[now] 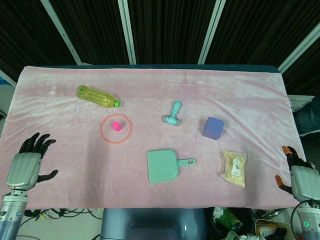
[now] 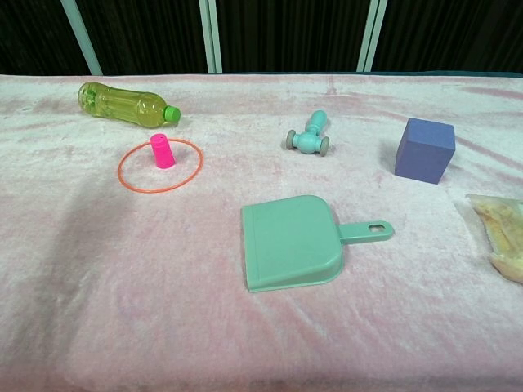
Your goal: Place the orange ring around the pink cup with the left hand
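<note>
The thin orange ring (image 1: 116, 129) (image 2: 160, 166) lies flat on the pink cloth, encircling the small pink cup (image 1: 116, 125) (image 2: 163, 151), which stands upright inside it. My left hand (image 1: 27, 164) is far off at the table's front left corner, fingers spread, holding nothing. My right hand (image 1: 300, 180) hangs past the front right edge, fingers apart and empty. The chest view shows neither hand.
A yellow bottle (image 1: 97, 96) (image 2: 126, 103) lies behind the ring. A teal dustpan (image 1: 166, 165) (image 2: 301, 241) sits at centre front, a teal toy hammer (image 1: 173, 114) (image 2: 310, 135) and purple cube (image 1: 213, 127) (image 2: 424, 149) to the right, a snack bag (image 1: 234, 168) (image 2: 499, 235) near the front right.
</note>
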You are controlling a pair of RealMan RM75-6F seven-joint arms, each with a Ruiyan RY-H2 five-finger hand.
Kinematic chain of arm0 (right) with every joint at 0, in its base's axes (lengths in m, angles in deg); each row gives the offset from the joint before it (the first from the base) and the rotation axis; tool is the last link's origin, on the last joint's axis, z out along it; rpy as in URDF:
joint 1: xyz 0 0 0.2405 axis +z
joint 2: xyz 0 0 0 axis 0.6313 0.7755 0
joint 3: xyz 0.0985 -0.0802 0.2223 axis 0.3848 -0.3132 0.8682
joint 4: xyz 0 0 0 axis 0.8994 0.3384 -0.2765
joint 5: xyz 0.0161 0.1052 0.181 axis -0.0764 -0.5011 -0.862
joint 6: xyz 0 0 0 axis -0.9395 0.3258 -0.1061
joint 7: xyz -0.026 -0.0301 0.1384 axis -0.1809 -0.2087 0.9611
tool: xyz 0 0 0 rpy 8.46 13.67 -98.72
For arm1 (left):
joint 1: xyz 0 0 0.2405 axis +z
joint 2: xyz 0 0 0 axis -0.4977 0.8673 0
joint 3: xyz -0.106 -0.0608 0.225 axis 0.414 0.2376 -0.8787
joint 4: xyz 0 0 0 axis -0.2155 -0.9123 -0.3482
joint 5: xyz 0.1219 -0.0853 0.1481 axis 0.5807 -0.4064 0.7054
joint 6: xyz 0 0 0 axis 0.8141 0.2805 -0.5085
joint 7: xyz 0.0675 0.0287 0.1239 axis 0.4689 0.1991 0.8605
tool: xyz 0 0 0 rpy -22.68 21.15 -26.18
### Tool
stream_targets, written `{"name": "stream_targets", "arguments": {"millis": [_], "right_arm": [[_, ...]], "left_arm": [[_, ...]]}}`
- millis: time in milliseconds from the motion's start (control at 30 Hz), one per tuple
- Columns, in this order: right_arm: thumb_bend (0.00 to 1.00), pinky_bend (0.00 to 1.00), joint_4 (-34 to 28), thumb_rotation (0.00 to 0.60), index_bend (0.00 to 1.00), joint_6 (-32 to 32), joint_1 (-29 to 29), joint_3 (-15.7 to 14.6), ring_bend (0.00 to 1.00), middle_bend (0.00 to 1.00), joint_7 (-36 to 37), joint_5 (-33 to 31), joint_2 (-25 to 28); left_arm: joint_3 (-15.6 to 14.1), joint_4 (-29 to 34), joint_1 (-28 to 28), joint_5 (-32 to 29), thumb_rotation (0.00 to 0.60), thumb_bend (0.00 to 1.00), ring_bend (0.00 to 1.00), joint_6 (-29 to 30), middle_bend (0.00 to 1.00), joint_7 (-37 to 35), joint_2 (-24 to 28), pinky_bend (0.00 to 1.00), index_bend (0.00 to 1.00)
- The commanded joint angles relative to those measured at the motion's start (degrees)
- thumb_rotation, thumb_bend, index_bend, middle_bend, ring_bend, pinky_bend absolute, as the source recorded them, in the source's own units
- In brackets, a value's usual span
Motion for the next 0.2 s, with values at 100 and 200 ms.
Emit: {"name": "stream_targets", "arguments": {"millis": [100,200], "right_arm": [[0.25,0.3,0.37,0.6,0.0,-0.45,-0.01,0.25,0.27,0.07,0.66,0.49,-0.15],[0.25,0.3,0.65,0.6,0.0,-0.8,-0.03,0.25,0.27,0.07,0.57,0.96,-0.26]], "left_arm": [[-0.11,-4.79,2.22,-0.55,0.6,0.0,0.0,-2.17,0.11,-7.62,1.3,0.11,0.19],[0.29,-5.93,2.78,1.69,0.6,0.0,0.0,-1.88,0.11,-10.33,1.38,0.11,0.19]]}}
